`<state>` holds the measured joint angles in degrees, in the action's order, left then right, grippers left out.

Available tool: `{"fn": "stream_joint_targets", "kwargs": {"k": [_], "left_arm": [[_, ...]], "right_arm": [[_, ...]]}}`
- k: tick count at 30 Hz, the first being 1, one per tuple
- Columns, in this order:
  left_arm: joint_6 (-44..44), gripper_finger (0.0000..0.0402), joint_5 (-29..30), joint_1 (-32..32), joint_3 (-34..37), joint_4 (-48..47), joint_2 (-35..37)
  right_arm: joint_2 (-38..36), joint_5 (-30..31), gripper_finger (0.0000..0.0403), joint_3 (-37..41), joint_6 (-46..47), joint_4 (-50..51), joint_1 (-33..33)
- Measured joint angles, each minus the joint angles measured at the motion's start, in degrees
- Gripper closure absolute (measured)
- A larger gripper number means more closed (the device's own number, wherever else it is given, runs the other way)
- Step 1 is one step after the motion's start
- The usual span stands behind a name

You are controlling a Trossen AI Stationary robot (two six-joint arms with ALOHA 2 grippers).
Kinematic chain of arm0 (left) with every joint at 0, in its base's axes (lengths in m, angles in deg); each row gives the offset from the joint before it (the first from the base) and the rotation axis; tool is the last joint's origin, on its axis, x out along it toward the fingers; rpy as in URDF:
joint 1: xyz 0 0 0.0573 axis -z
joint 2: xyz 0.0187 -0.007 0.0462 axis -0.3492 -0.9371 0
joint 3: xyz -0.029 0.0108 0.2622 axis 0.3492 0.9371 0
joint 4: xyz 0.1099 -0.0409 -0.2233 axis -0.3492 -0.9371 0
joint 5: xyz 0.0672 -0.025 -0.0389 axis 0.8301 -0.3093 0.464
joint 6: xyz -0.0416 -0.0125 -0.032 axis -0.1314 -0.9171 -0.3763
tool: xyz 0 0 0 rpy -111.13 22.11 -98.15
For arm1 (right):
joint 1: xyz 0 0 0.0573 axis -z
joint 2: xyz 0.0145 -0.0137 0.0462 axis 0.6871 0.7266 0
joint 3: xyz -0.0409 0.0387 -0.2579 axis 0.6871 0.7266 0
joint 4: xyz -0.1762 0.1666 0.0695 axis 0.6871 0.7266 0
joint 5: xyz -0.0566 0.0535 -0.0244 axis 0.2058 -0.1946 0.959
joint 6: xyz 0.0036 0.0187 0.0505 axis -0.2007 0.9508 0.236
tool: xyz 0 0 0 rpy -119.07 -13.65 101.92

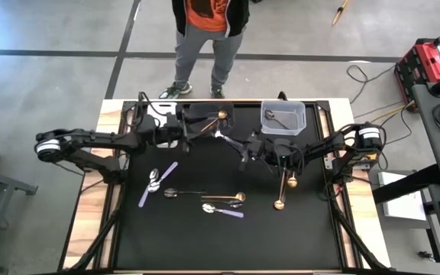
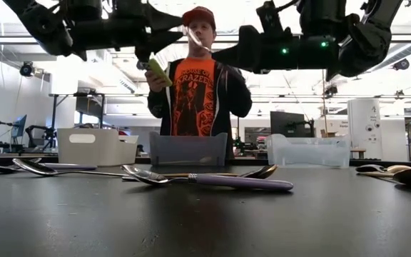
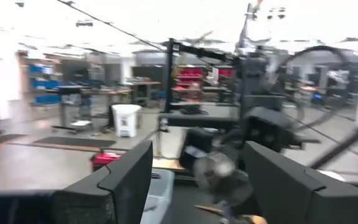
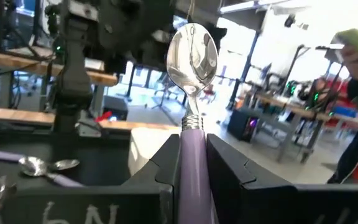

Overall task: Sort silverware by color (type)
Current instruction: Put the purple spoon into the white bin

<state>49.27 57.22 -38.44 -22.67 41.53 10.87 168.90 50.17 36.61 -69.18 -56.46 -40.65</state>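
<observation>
Lilac-handled spoon (image 4: 192, 68) clamped upright between right gripper (image 4: 193, 163) fingers, above tabletop (image 1: 205, 237) centre, near dark bin (image 1: 207, 116). Left gripper (image 3: 197, 171) fingers spread, holding nothing, over that bin. Remaining spoons (image 1: 221, 202) scattered nearer. Clear bin (image 1: 283, 117) far right.
</observation>
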Motion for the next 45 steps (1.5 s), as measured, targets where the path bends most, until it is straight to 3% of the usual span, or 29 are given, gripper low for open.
{"fn": "stream_joint_targets", "kwargs": {"k": [8, 19, 31, 36, 45], "left_arm": [[-1.5, 0.0174, 2.4, 0.1, 0.0, 11.1, -6.9], [-3.2, 0.0174, 2.7, 0.1, -0.7, 25.6, -17.2], [-4.2, 0.0184, 2.8, 0.1, -4.8, 26.1, -20.2], [-5.2, 0.0236, 2.8, 0.2, -5.3, 25.8, -20.1], [-9.7, 0.0392, 2.9, 0.1, -5.3, 24.7, -20.1]], "right_arm": [[0.0, 3.5, 0.0358, -1.8, -4.9, -2.0, -0.1], [0.0, 4.7, 0.0358, -7.3, -10.0, 3.5, -0.1], [0.0, 6.6, 0.0358, -7.6, -11.8, 6.7, -0.3], [0.0, 7.9, 0.0358, -7.6, -12.1, 7.5, -0.3], [0.0, 8.2, 0.0361, -7.6, -11.6, 8.0, -0.3]]}}
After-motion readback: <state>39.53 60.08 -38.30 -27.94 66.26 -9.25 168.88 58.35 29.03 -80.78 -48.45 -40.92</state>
